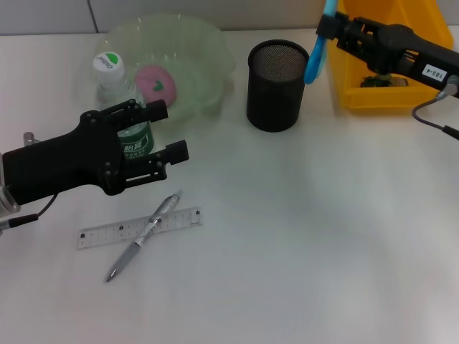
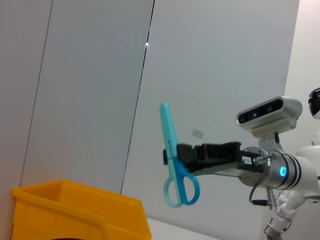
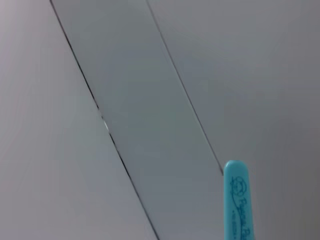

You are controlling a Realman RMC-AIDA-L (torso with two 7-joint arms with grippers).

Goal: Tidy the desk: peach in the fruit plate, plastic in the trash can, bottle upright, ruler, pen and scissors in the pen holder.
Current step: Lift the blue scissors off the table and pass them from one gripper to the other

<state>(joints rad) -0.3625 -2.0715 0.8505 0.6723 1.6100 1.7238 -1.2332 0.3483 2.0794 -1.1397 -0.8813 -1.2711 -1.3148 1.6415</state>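
Head view shows the right gripper (image 1: 326,30) clamped on the scissors (image 1: 315,51), hanging handles-down just beside the pen holder (image 1: 277,84) near the desk's (image 1: 323,236) far edge; released off-centre, they could strike the rim and fall outside; left gripper (image 1: 171,131) open, idle.

One bottle (image 1: 123,107), one peach (image 1: 156,82), one plate (image 1: 193,54), one holder (image 1: 276,84), one bin (image 1: 358,86), one scissors (image 1: 316,50), one ruler (image 1: 107,233), one pen (image 1: 143,236).
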